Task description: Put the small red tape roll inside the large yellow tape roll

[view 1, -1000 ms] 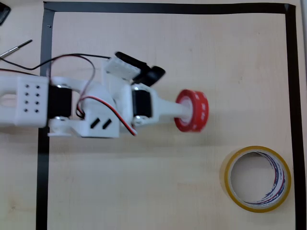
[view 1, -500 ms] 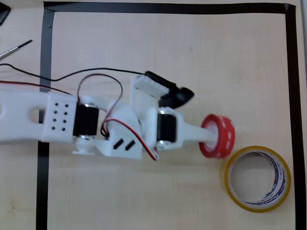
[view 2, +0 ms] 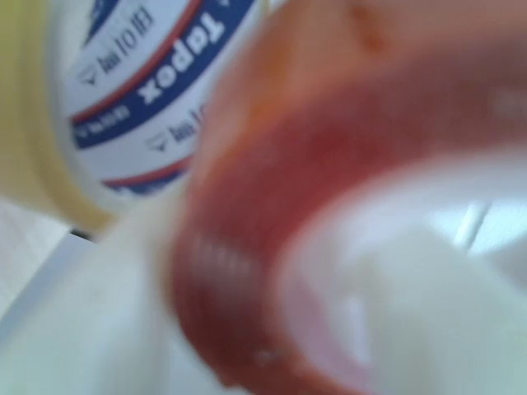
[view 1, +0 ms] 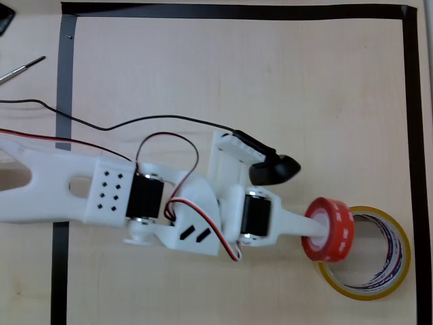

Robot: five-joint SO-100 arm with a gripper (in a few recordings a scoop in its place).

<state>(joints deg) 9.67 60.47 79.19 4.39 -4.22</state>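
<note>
Over the right near corner of the pale wood-grain surface (view 1: 223, 74), the white plastic arm's hand (view 1: 323, 230) pinches the small red tape roll (view 1: 329, 230), a thick glossy ring with a white core, one finger threaded through its hole. A second ago the roll hung near the middle of the taped-off area, well apart from its target; half a second ago it was just beside the rim; now it overlaps the left wall of the large yellow tape roll (view 1: 365, 292), a thin-walled translucent hoop lying flat, its white inner core printed in red and blue. The red roll is carried on edge, its hole facing sideways, not yet within the wide opening. By the look of it, the carry is nearly done, with a short shift right and a release remaining. Seen from the wrist, the red roll (view 2: 272, 214) is a close blur before the yellow roll's printed core (view 2: 132, 90). Black tape (view 1: 413, 115) borders the area.
</note>
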